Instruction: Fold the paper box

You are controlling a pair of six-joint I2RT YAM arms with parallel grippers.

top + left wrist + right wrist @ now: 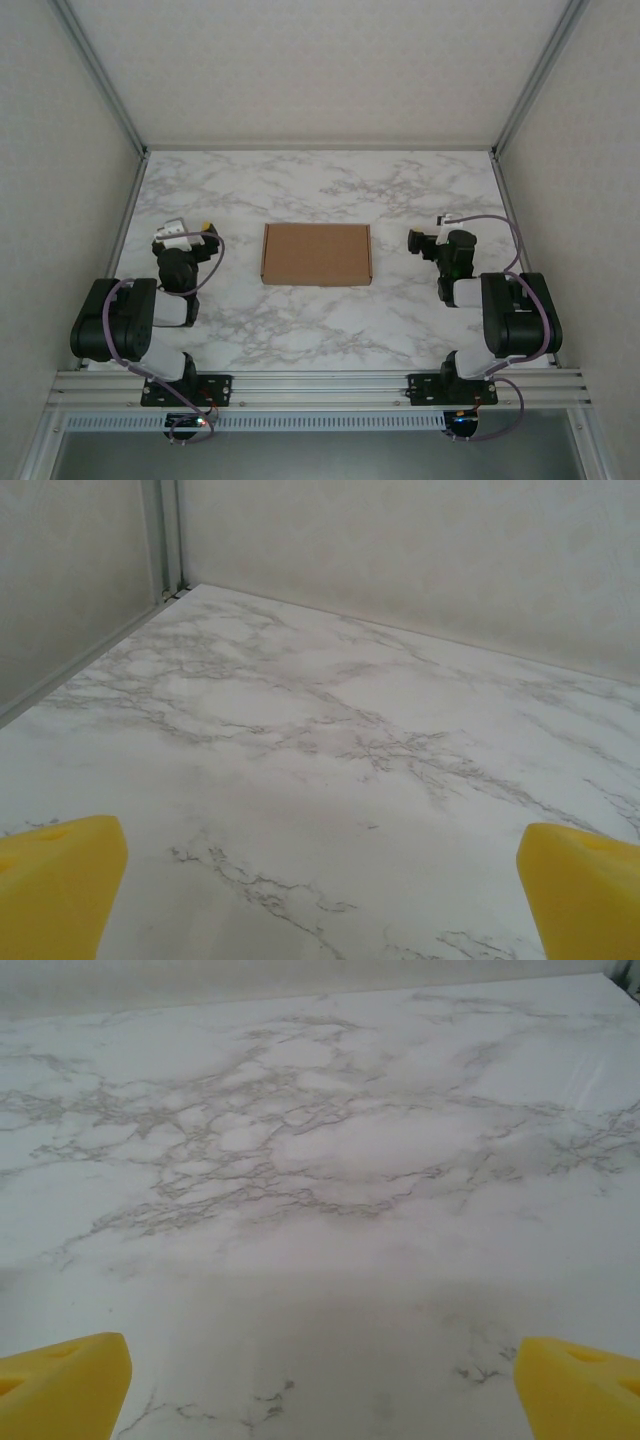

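On the left, the left gripper (188,232) is seen with its jaws spread wide and nothing between them, its yellow fingertips (58,885) framed over the bare marble table (330,730). In the middle of the table, between the two arms and well apart from both, the paper box (316,254) is laid flat, brown and low, its edges apparently flush with the surface. On the right, the right gripper (430,238) is likewise spread wide and empty, with plain marble seen beyond its fingertips. Trouble is judged likeliest at first contact: so little edge is offered that a flap may be missed and the cardboard merely shoved across the smooth top. If it is pressed from one side alone, it may be slid or spun toward the other arm. If a panel is pinched too hard, or away from its score line, a stray crease may be set and the fold spoiled.
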